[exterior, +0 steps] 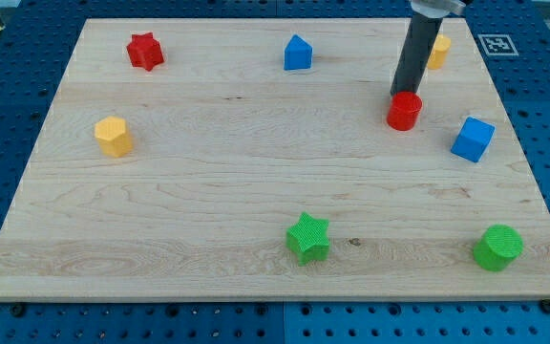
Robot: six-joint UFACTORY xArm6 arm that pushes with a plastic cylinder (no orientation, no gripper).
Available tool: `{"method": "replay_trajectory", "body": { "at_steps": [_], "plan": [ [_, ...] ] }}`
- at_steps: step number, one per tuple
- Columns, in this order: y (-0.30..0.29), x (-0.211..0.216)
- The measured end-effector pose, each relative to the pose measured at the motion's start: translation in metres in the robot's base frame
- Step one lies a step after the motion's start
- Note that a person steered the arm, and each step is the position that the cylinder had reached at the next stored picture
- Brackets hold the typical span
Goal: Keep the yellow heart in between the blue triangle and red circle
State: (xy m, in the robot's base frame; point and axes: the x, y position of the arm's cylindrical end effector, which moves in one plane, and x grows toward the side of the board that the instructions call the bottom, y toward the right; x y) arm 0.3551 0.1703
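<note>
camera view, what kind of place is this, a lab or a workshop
Probably a robotics lab bench: a wooden board of small coloured blocks on a blue perforated table, with a fiducial marker beside it.

red circle (404,112), yellow heart (437,51), blue triangle (297,53)

Bright, even overhead light; desk (208,191) evenly lit, no glare. Blocks cast short soft shadows. Focus sharp across the frame; slight perspective narrowing toward the view's top.
</note>
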Motion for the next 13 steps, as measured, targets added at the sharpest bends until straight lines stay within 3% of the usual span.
{"method": "replay_trajectory", "body": {
  "at_steps": [1, 2, 3, 4, 6, 7, 8, 9, 11, 13],
  "plan": [
    [0.030, -0.014],
    [0.111, -0.019],
    [0.154, -0.078],
    [0.129, -0.118],
    [0.030, -0.100],
    [0.058, -0.124],
    [0.118, -0.123],
    [0.124, -0.101],
    [-0.024, -0.055],
    [-0.004, -0.061]
  ]
}}
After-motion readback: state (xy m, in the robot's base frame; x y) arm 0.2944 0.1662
